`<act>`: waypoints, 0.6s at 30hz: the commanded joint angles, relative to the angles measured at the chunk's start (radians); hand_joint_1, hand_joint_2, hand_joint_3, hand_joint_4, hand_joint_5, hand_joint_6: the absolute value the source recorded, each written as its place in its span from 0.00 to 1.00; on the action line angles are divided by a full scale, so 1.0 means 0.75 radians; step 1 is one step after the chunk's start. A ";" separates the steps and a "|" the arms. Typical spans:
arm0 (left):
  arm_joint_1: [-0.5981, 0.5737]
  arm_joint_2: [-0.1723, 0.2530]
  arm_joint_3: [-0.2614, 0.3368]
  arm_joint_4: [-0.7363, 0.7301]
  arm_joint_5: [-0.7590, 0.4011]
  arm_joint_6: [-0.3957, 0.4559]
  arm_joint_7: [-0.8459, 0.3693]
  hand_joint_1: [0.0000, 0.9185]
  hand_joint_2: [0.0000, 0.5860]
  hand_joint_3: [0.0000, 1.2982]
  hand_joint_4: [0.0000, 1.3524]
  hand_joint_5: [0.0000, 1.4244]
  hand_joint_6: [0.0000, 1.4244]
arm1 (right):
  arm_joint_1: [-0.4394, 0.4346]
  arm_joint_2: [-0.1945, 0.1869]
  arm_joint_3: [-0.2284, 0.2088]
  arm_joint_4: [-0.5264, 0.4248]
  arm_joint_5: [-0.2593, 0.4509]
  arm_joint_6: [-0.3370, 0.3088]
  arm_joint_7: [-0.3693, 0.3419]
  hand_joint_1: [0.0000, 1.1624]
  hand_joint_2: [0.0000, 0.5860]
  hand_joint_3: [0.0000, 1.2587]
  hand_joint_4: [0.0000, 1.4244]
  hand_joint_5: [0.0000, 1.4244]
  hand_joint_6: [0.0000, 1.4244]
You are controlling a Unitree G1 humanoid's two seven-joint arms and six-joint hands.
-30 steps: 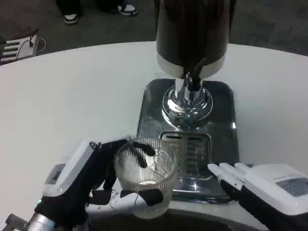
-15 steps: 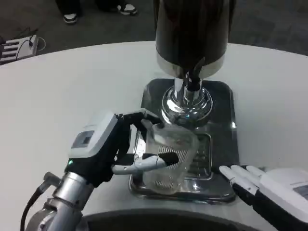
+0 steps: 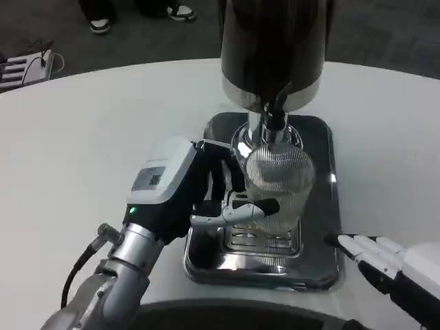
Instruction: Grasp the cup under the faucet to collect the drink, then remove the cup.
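1. We see the left hand point(image 3: 199, 185) wrapped around the cup point(image 3: 278, 182), fingers curled on its near side and a white finger lying across its lower wall.
2. The cup is a clear ribbed glass, held above the metal drip tray point(image 3: 323, 148), with its rim just below the faucet point(image 3: 275, 113). It looks tipped a little toward us, though the see-through wall makes that hard to judge. We cannot tell whether it holds any liquid.
3. The faucet hangs from the dark dispenser point(image 3: 271, 41), whose top is cut off by the upper edge of the frame.
4. The tray's slotted grille point(image 3: 265, 240) is partly hidden behind the cup and the left hand's fingers.
5. The right hand point(image 3: 388, 265) hovers over the white table point(image 3: 89, 124) just beside the tray's near right corner, fingers stretched out and grasping nothing. Most of its back is cut off at the lower right corner.
6. At the top left, 2 shoes point(image 3: 141, 19) on the dark floor are in frame, the legs above them cut off.
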 commanded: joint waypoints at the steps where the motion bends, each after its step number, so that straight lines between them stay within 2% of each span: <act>1: 0.001 0.020 -0.018 0.000 -0.012 -0.023 0.014 0.41 0.09 0.76 0.83 0.90 1.00 | 0.020 -0.019 -0.032 -0.020 0.043 -0.007 -0.007 0.37 0.89 0.00 0.00 0.00 0.06; 8: 0.097 0.082 0.032 -0.131 -0.109 -0.102 -0.032 0.44 0.02 0.72 0.79 0.87 1.00 | 0.016 -0.011 0.011 -0.020 0.027 -0.001 -0.016 0.37 0.89 0.00 0.00 0.00 0.06; 11: 0.175 0.125 0.082 -0.237 -0.169 -0.123 -0.055 0.38 0.01 0.64 0.73 0.82 0.98 | 0.010 -0.010 0.025 -0.020 0.019 0.009 -0.019 0.37 0.89 0.00 0.00 0.00 0.06; 15: 0.237 0.153 0.139 -0.330 -0.231 -0.117 -0.101 0.31 0.01 0.60 0.70 0.80 0.97 | 0.001 -0.011 0.044 -0.020 0.007 0.031 -0.023 0.36 0.89 0.00 0.00 0.00 0.06; 18: 0.283 0.166 0.190 -0.401 -0.310 -0.113 -0.153 0.18 0.05 0.52 0.60 0.71 0.91 | -0.005 -0.010 0.063 -0.020 -0.004 0.045 -0.026 0.36 0.89 0.00 0.00 0.00 0.06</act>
